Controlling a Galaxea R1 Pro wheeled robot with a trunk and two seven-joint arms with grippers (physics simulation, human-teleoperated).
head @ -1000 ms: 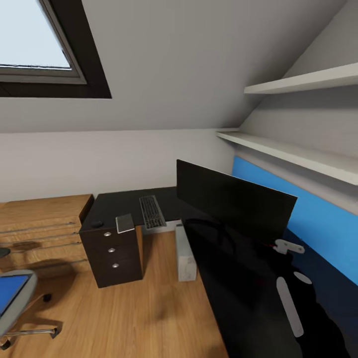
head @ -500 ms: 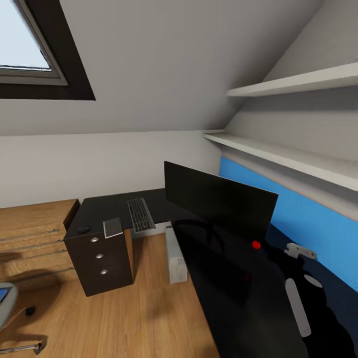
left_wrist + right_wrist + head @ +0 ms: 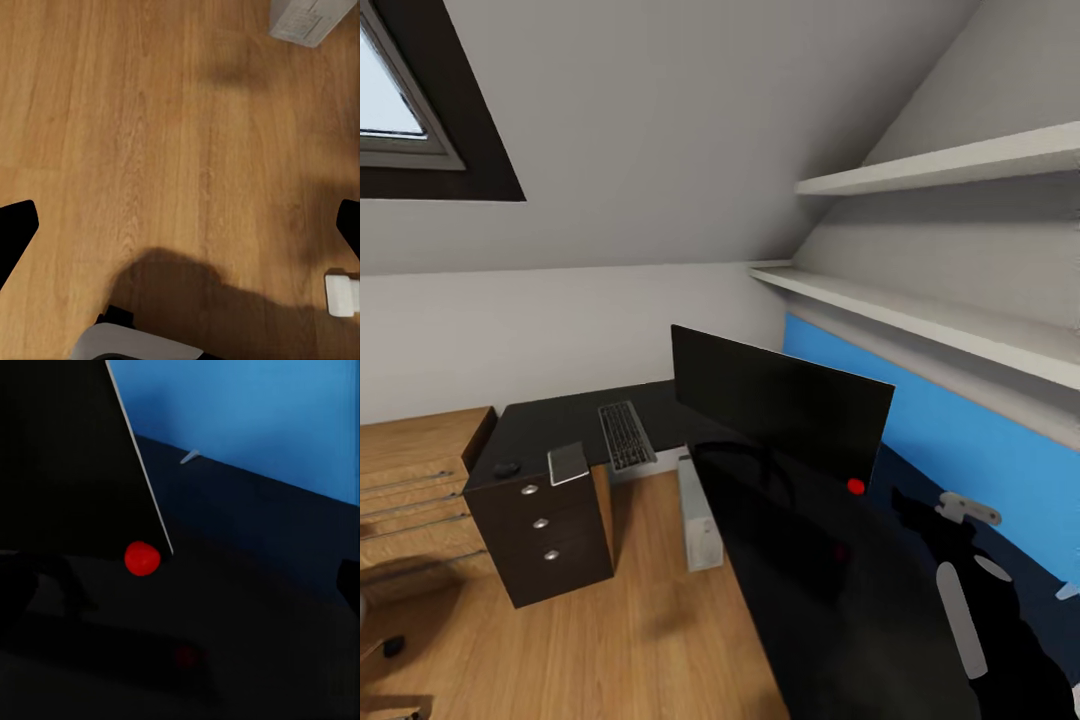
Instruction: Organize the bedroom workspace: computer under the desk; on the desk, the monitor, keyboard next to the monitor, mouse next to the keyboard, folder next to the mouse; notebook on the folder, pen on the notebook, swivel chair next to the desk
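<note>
Monitor (image 3: 780,410) stands upright on the desk (image 3: 830,610), at the corner of the L, red dot at its lower corner toward the blue wall panel (image 3: 960,450). Right wrist view catches that same corner: monitor (image 3: 67,457) edge, red dot, glossy desk top (image 3: 247,607) reflecting it, blue panel behind.

Keyboard (image 3: 625,436) lies flat on the far leg of the desk, near the monitor's far end. Notebook (image 3: 567,463) sits beside it, over the drawer unit (image 3: 545,535), its corner overhanging the front edge. Small dark object (image 3: 507,468) at the desk end, too small to identify.

Computer (image 3: 697,510) stands on the wooden floor (image 3: 650,630) under the desk, just inside the corner. Left wrist view shows a corner of the computer (image 3: 307,19) on floor (image 3: 150,135).

Right arm (image 3: 960,610) reaches over the near desk section; right gripper's state: can't tell. Left gripper (image 3: 180,225): both fingertips at the frame edges, spread wide, nothing between them.

Room: sloped ceiling, skylight (image 3: 400,110), two white wall shelves (image 3: 920,170) above the blue panel, low wooden shelving (image 3: 415,480) past the desk end.
</note>
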